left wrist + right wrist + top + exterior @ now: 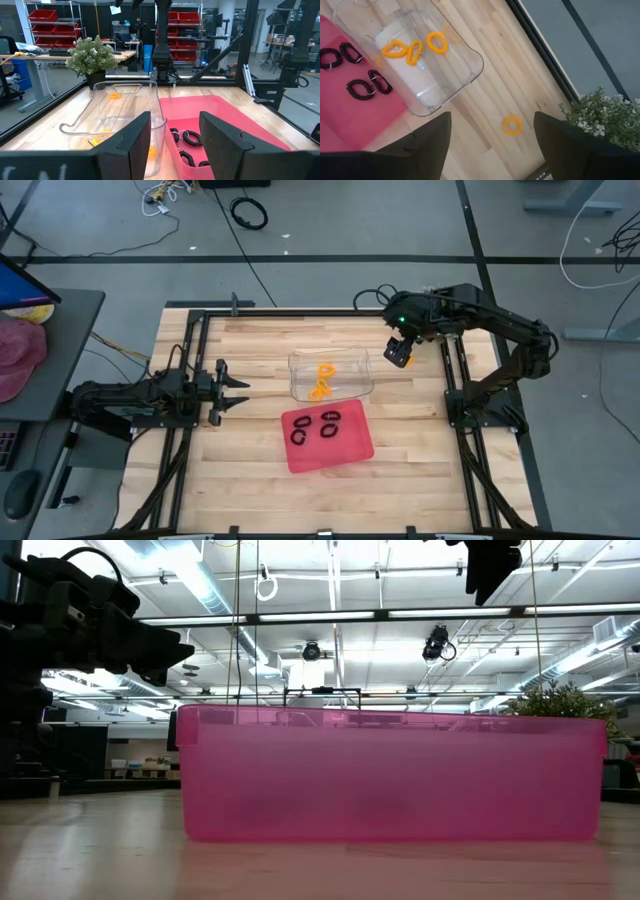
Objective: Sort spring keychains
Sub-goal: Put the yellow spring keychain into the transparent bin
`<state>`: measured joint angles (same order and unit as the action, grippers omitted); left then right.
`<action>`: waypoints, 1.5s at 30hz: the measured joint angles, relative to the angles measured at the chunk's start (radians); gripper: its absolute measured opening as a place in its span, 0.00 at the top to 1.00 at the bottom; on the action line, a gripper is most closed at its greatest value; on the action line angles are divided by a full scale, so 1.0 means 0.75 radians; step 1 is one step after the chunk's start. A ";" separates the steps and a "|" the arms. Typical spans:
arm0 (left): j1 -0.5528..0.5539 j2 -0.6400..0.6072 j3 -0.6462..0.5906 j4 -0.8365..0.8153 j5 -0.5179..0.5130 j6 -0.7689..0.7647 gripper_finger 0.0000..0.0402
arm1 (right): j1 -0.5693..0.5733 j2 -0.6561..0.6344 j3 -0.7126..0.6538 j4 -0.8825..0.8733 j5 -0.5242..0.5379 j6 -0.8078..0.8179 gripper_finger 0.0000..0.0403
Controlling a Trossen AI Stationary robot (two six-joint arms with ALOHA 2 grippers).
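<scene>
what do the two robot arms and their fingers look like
Both arms are dark, nearly black, built of jointed segments with black cables looped along them. The right arm shows a small green light near its wrist. The left arm ends in the left gripper, with slim pointed fingers. Close up, the right gripper has broad, flat, matte black fingers with angular edges.

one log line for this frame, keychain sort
red tray: four black keychains | clear tray: three orange keychains | orange keychain: loose on table | right end effector: open, empty, above it | left end effector: idle, table's left
</scene>
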<state>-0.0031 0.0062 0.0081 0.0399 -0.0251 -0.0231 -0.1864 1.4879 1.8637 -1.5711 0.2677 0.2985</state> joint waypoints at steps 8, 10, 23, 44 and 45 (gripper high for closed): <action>0.000 0.000 0.000 0.000 0.000 0.000 0.57 | 0.000 -0.025 -0.120 -0.001 0.000 -0.003 0.29; 0.000 0.000 0.000 0.000 0.000 0.000 0.57 | 0.000 -0.046 -0.177 -0.001 0.000 -0.005 0.29; 0.000 0.000 0.000 0.000 0.000 0.000 0.57 | -0.063 -0.222 -0.355 0.017 0.005 0.024 0.29; 0.000 0.000 0.000 0.000 0.000 0.000 0.57 | -0.325 -0.264 -0.386 0.049 0.005 0.011 0.29; 0.000 0.000 0.000 0.000 0.000 0.000 0.57 | -0.339 -0.264 -0.386 0.053 0.006 0.011 0.29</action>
<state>-0.0032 0.0063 0.0082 0.0399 -0.0250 -0.0231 -0.4409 1.2900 1.5742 -1.5310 0.2718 0.3065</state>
